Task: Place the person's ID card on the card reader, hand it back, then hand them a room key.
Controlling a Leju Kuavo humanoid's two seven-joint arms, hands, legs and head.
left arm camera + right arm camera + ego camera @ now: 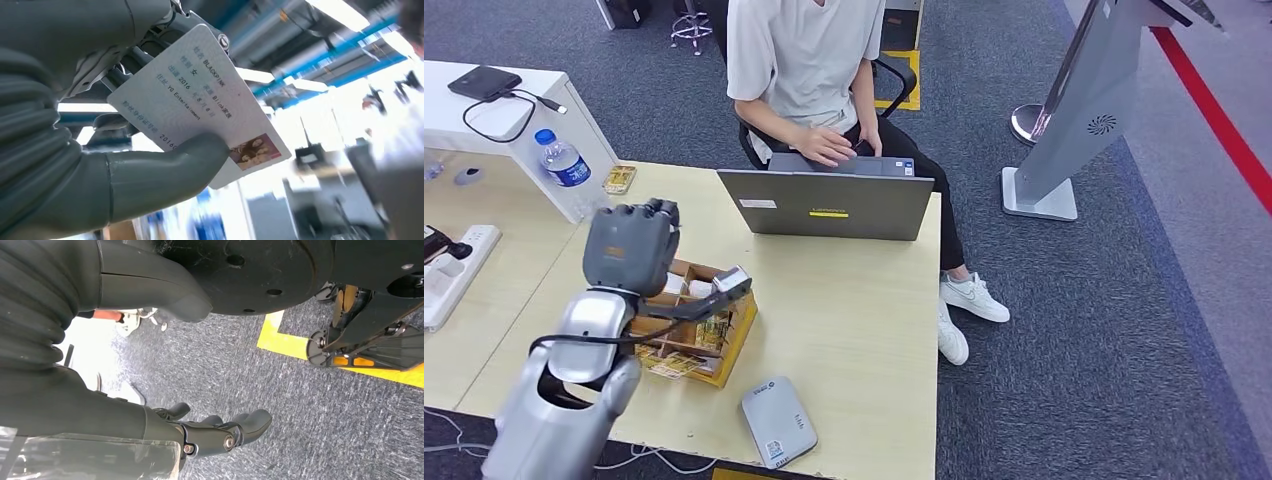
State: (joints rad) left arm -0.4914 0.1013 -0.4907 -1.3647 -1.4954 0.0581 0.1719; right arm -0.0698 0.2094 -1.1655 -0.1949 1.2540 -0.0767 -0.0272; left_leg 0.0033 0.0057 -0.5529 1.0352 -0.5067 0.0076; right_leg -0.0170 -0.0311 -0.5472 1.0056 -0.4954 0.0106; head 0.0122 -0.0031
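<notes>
Pale wooden desk (854, 330) is seen under the head camera, with the card reader (779, 421) lying nearest at its front edge, nothing on it. Beyond it, the ID card (200, 100) is pinched by the left hand (632, 245), raised over a wooden organiser box (699, 325). The right hand (220, 432) is hung by the floor, fingers loosely apart. Farther off, a person (809, 70) is seated behind a laptop (829, 205). Reading, return and key handover are judged still undone.
</notes>
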